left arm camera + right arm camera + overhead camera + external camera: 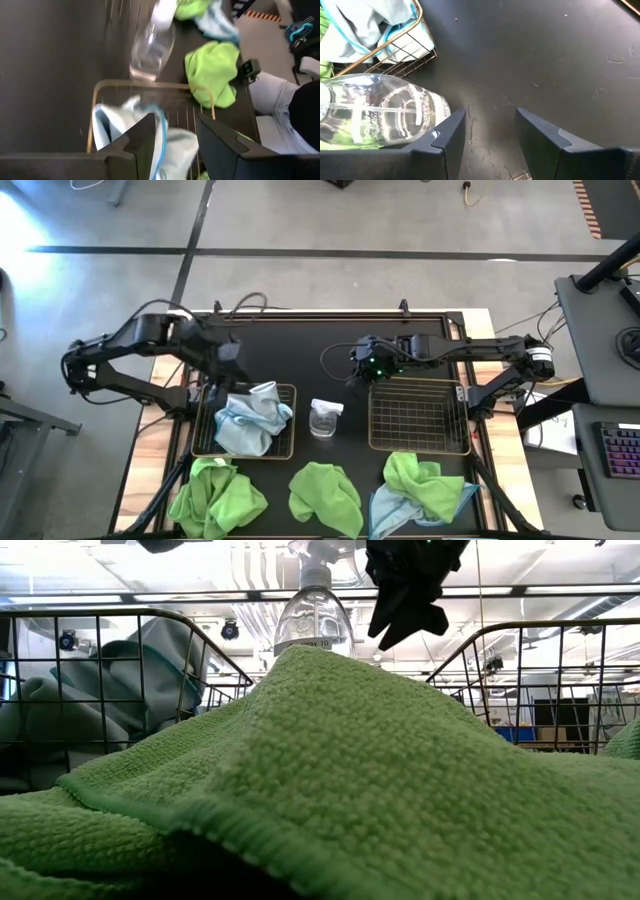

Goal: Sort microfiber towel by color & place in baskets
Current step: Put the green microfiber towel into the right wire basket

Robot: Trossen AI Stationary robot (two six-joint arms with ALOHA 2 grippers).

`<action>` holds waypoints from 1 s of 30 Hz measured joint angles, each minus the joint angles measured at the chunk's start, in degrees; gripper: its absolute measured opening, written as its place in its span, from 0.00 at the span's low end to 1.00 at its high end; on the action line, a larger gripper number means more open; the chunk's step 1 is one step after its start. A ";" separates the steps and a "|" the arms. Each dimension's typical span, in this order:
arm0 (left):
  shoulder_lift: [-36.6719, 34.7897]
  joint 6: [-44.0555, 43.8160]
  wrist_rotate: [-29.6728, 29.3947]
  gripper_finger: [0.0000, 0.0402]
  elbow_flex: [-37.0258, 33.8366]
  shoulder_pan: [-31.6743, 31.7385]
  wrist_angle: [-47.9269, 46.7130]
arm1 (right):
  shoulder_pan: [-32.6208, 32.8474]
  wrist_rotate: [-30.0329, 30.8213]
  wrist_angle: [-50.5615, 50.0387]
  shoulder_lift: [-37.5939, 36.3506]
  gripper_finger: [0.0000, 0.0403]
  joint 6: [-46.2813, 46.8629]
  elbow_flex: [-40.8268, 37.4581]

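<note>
Pale blue towels [248,420] lie crumpled in the left wire basket [293,430]. The right basket [420,415] shows only its grid base. Three lime green towels [215,495] [325,495] [420,480] lie along the near edge, and the rightmost rests on another pale blue towel [385,510]. My left gripper [228,365] [175,145] is open above the far edge of the left basket, over the blue towels [107,127]. My right gripper [365,365] [490,130] is open over bare table, just left of the right basket's far-left corner.
A clear plastic spray bottle [325,418] [375,112] stands between the two baskets, close to my right gripper. In the low view a green towel [330,770] fills the foreground, with the bottle [312,615] behind it. Bare dark table lies beyond both baskets.
</note>
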 joint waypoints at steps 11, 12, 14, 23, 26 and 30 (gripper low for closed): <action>-0.23 6.59 0.51 0.32 2.93 0.00 1.12 | 6.61 -7.51 0.35 -0.02 0.41 7.45 0.00; -0.29 7.11 0.52 0.32 2.87 0.00 1.07 | 7.80 -8.01 0.56 -0.02 0.41 8.35 0.00; -0.37 8.21 0.59 0.32 2.87 0.00 1.09 | 10.40 -8.13 0.57 -0.02 0.41 10.35 0.17; -0.90 11.89 0.66 0.32 1.02 0.00 1.13 | 22.58 -7.99 0.70 -0.02 0.41 21.11 3.77; -1.11 12.87 0.66 0.32 0.10 0.00 1.11 | 26.55 -8.01 0.70 -0.02 0.41 26.24 3.96; -1.14 14.28 1.53 0.32 -0.13 0.01 1.12 | 31.56 -7.92 0.68 0.05 0.41 33.39 3.96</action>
